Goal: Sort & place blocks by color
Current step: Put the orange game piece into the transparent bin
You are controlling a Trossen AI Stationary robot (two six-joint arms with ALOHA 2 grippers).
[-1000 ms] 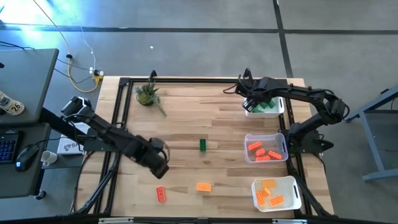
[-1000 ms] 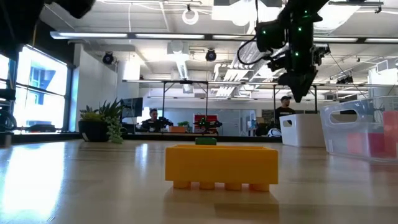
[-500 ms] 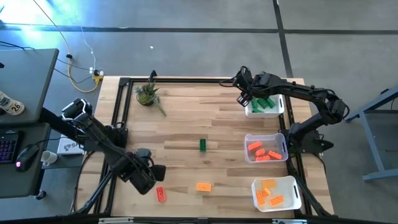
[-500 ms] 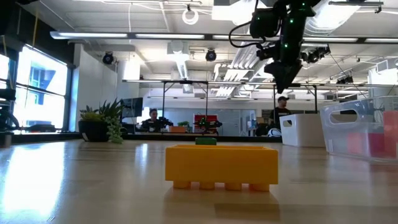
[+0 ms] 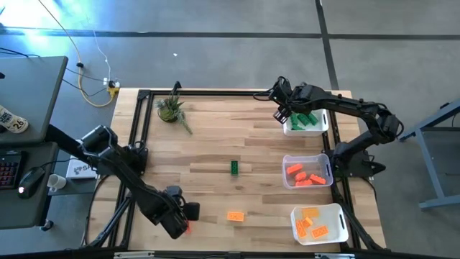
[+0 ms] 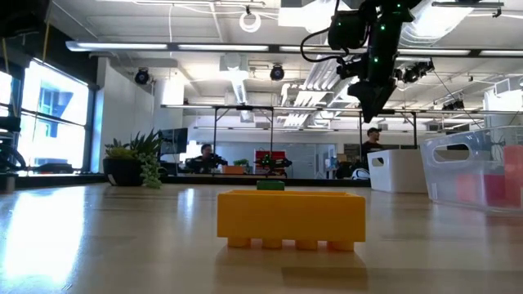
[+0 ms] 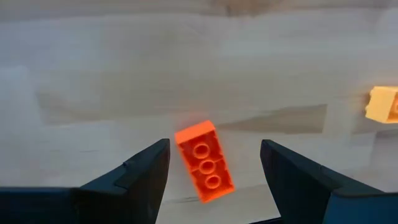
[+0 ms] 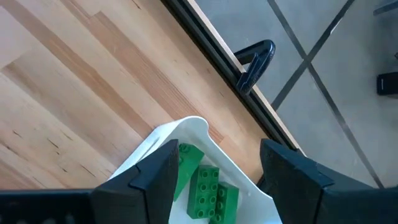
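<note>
A red-orange block (image 7: 205, 163) lies flat on the table near its front-left edge, mostly hidden under my left gripper in the high view (image 5: 186, 227). My left gripper (image 7: 214, 147) hangs open above it, pointing down, one finger on each side and touching nothing. A yellow-orange block (image 5: 235, 215) lies to its right, and a green block (image 5: 234, 167) sits mid-table. My right gripper (image 5: 282, 113) stands open in the air over the far-left corner of the white bin (image 8: 193, 124) that holds green blocks (image 8: 208, 190); nothing is between its fingers.
Three white bins line the right edge: green blocks (image 5: 305, 122) at the far end, red-orange (image 5: 307, 173) in the middle, yellow-orange (image 5: 320, 223) nearest. A potted plant (image 5: 171, 109) stands at the far left. A black frame (image 5: 140, 137) borders the table. People sit in the room beyond.
My left gripper has swung toward the table's near edge and come down, rolling its wrist, until it stands over the red-orange block. My right gripper first rose and drew a little leftward off the green bin, then held still. No block has moved.
</note>
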